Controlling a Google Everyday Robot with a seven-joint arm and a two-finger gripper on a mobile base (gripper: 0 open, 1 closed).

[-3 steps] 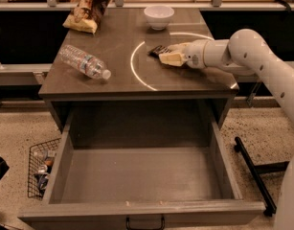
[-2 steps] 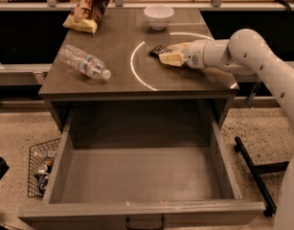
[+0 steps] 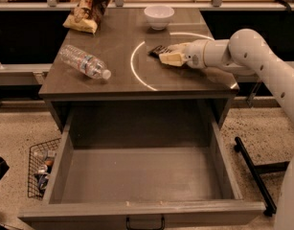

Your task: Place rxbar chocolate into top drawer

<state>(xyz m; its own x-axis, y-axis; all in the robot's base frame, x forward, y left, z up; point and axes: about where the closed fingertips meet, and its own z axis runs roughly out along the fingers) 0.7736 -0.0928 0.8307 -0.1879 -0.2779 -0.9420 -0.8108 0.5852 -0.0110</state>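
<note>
Lying flat on the desk (image 3: 118, 37), the rxbar chocolate (image 3: 159, 50) sits inside the white ring (image 3: 132, 67) marked on the top, right of centre and toward the back. Its dark wrapper sticks out to the left of the hand (image 3: 167, 58), and the bar is between the hand's fingers, its end out past their tips. The long axis looks roughly left-right, about in line with the reach of the arm (image 3: 252, 47), which comes in from the right. Cannot tell whether the hand is closed on the bar or only resting against it.

Key relation: the top drawer (image 3: 194, 209) is pulled fully out below the desk's front edge, so the bar has to come toward the camera and then down. The drawer is well apart from the bar, with its black handle (image 3: 144, 222) on the front panel.

Other things:
- White bowl (image 3: 159, 16) just behind the bar.
- Water bottle (image 3: 84, 62) on its side at the left.
- Chip bag (image 3: 89, 6) at the back left.
- Wire basket (image 3: 39, 169) on the floor, left of the drawer.

Compared with the earlier frames, nothing visibly differs. The hand and bar are at the same spot, the bar is not yet lifted, and the drawer is equally open.
</note>
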